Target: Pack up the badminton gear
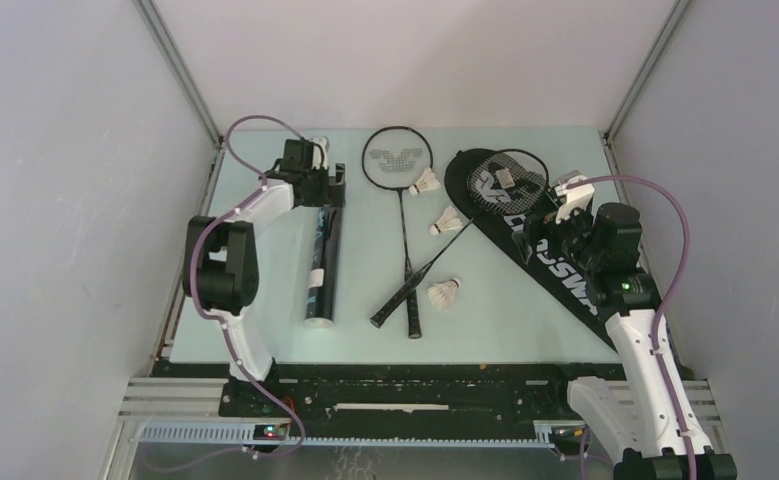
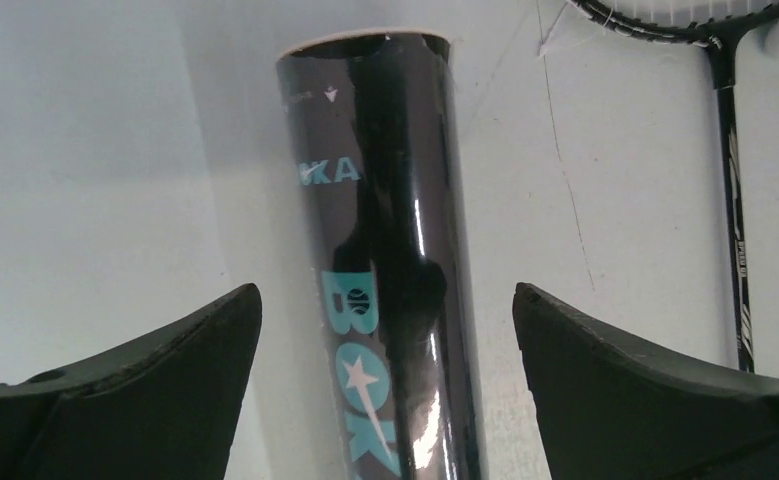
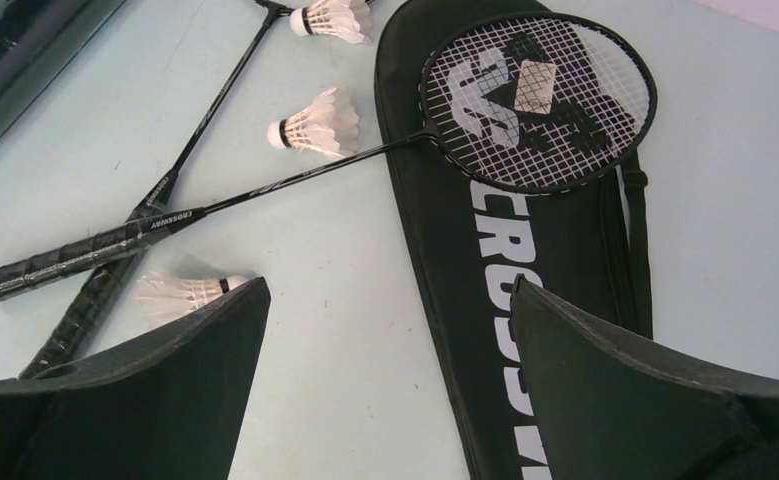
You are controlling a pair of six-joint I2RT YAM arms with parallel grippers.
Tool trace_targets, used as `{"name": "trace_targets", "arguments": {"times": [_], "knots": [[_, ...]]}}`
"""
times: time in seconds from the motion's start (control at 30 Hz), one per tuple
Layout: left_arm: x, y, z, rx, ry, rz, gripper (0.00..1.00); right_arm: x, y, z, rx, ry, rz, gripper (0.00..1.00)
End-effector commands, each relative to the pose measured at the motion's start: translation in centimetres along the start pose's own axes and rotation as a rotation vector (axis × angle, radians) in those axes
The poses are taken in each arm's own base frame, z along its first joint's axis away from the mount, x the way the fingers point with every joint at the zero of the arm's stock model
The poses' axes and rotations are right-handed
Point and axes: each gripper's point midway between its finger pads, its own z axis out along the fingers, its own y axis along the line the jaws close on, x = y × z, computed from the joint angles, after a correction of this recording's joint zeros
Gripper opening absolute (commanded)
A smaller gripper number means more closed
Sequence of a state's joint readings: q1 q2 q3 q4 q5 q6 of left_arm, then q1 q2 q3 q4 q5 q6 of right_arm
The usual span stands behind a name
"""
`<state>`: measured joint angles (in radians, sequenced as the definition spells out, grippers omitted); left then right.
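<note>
1. Nothing is packed. The tube (image 1: 323,262) lies lengthwise on the left of the tabletop (image 1: 525,335), and the bag (image 1: 555,268) lies slantwise on the right.
2. The first racket (image 1: 397,160) lies between them. The second racket (image 1: 505,183) rests its head on the wide end of the bag. Their grips cross near the middle of the tabletop.
3. The far shuttlecock (image 1: 426,182), the middle shuttlecock (image 1: 448,221) and the near shuttlecock (image 1: 444,293) lie loose around the racket shafts.
4. The left hand (image 2: 387,300) is spread wide and empty, one finger on each side of the tube near its far end, touching nothing.
5. The right hand (image 3: 390,290) is also wide open and empty, above the bag beside its lettering.
6. Judged step: the opening one, with the left hand lined up to take the tube.
7. The next move calls for lowering that hand squarely and closing across the round, glossy wall, which may roll or slip. I cannot tell whether the white-rimmed far end is open or capped.
8. The second racket will likely have to come off the bag before the bag can be opened.
9. Writing: teal "KA" and "BOK" with a star on the tube; white "CROSS", the rest hidden, on the bag; "CROSSWAY" on the second racket above its grip. A white tag on its strings is unreadable.
</note>
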<state>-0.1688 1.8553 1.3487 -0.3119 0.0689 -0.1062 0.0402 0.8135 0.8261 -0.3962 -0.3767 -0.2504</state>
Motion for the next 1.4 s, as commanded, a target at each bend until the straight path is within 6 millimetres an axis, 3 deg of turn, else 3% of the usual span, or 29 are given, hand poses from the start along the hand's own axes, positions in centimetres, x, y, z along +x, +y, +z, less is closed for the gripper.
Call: {"name": "trace_targets", "arguments": {"times": [0.0,0.43,0.5,0.6,0.7,0.77,0.87,0.97,1.07,1.2,1.37], "knots": [[-0.9,-1.2,0.5,-0.040,0.040,0.006,1.00,-0.7,-0.1,0.0,-0.004,-0.026,-0.029,1.00],[2.8,-0.7,4.1,-0.091,0.206,-0.009,0.87,-0.5,0.1,0.0,-0.015,-0.021,-0.030,1.00],[3.1,-0.8,4.3,-0.091,0.229,-0.010,0.82,-0.5,0.1,0.1,-0.016,-0.021,-0.027,1.00],[2.4,-1.2,3.6,-0.055,0.223,0.018,0.64,-1.0,-0.2,0.1,0.003,-0.036,-0.020,1.00],[0.0,-2.8,1.1,0.050,0.139,0.103,0.52,-2.5,0.0,-0.4,-0.004,-0.070,-0.040,1.00],[-2.2,-4.3,-2.2,0.149,0.058,0.211,0.47,-3.8,1.1,-1.0,-0.059,-0.085,-0.076,1.00],[-2.9,-6.6,-7.5,0.314,-0.025,0.416,0.38,-5.3,4.3,-2.0,-0.231,-0.101,-0.178,1.00],[-1.1,-8.9,-12.6,0.491,-0.096,0.627,0.37,-6.9,8.0,-3.0,-0.412,-0.145,-0.249,0.98],[1.7,-10.3,-16.1,0.597,-0.160,0.816,0.37,-8.3,11.6,-3.7,-0.594,-0.187,-0.303,0.96],[5.0,-12.1,-19.6,0.725,-0.227,0.956,0.37,-10.0,15.6,-4.1,-0.759,-0.232,-0.397,0.91],[7.4,-14.1,-22.8,0.832,-0.265,1.011,0.34,-10.9,19.9,-4.2,-0.892,-0.215,-0.523,0.88]]}}
